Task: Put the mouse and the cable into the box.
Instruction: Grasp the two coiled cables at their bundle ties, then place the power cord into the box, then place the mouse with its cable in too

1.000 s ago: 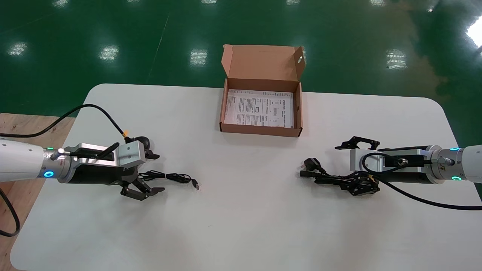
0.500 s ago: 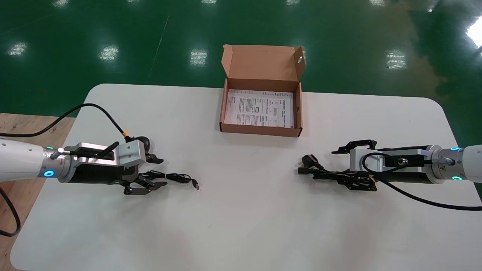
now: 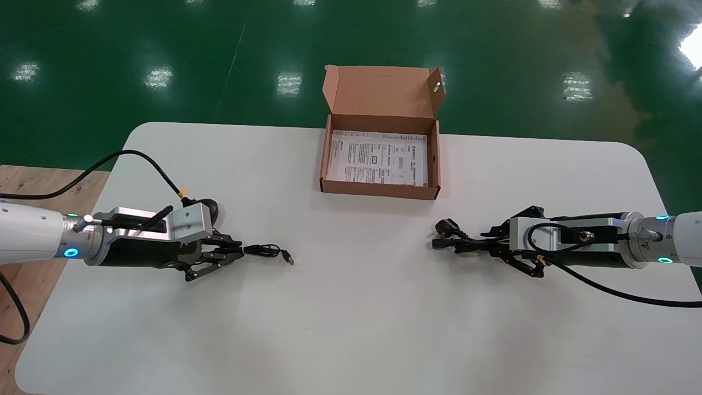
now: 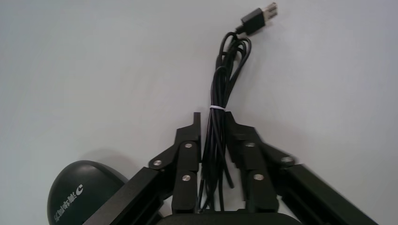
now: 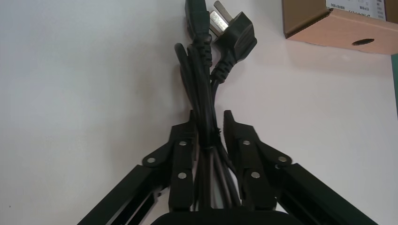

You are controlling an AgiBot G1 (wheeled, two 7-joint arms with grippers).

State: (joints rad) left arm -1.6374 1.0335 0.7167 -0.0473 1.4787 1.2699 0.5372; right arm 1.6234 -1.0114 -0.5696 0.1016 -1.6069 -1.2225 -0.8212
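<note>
Currently the mouse (image 4: 77,194) lies on the counter (image 3: 351,307) just beside the left end effector (image 4: 213,123), not gripped itself. Its tied cord (image 4: 220,89) runs between the fingers, with the USB plug (image 4: 259,18) pointing away. The left end effector is closed to a narrow gap and is still closing on that cord bundle. The cable (image 5: 199,70), a black power lead with its plug (image 5: 234,33) toward the box (image 3: 378,189), lies on the counter at the robot's right. The right end effector (image 5: 210,117) is likewise still closing onto its bundled strands.

A second ago both end effectors stood wide open astride their bundles. Both have since nearly closed, and the loose loops have drawn into tighter lines.

Judgement: both grasps are still being made and neither item is lifted yet. The box stands open at the far centre, well apart from both, holding only a printed sheet (image 3: 378,159).

Risk: the mouse would hang by its cord alone and may swing on lifting.
</note>
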